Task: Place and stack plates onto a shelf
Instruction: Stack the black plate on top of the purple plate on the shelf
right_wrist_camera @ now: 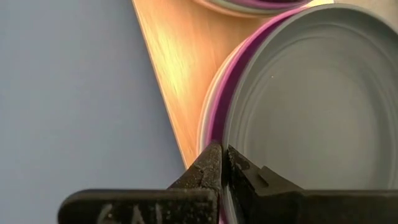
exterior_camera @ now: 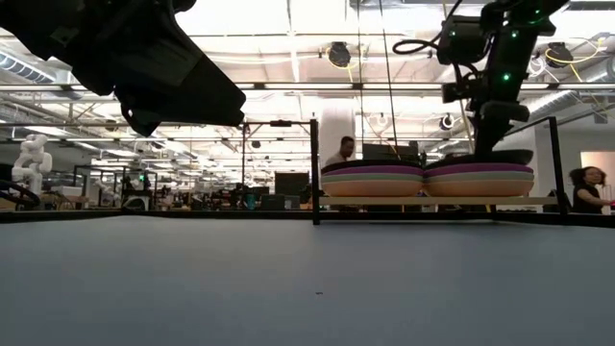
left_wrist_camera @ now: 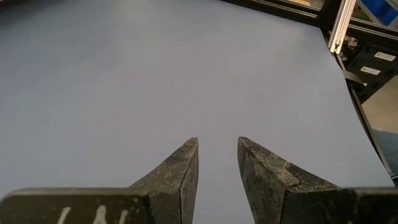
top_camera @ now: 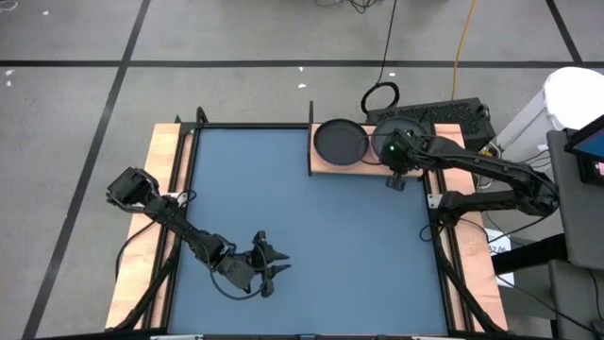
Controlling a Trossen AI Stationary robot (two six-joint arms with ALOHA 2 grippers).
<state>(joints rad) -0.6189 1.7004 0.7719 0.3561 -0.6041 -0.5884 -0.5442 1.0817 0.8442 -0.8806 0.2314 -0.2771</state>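
Two plate stacks sit side by side on the wooden shelf (top_camera: pixel 326 162) at the blue mat's (top_camera: pixel 311 246) far edge, each topped black over purple. My right gripper (right_wrist_camera: pixel 222 163) is pinched shut on the rim of the right stack's top black plate (right_wrist_camera: pixel 323 99). Left gripper (left_wrist_camera: pixel 217 163) hovers low over bare mat at the near side, fingers parted, empty.

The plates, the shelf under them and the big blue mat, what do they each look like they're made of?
The plates: probably plastic, with a smooth, slightly glossy face, thin moulded rims and flat solid colours. The shelf: light wood or a wood-look board, showing pale streaky grain and a soft sheen. The blue mat: looks like matte rubber or foam sheet, uniform and without glare, though the exact material is unclear.
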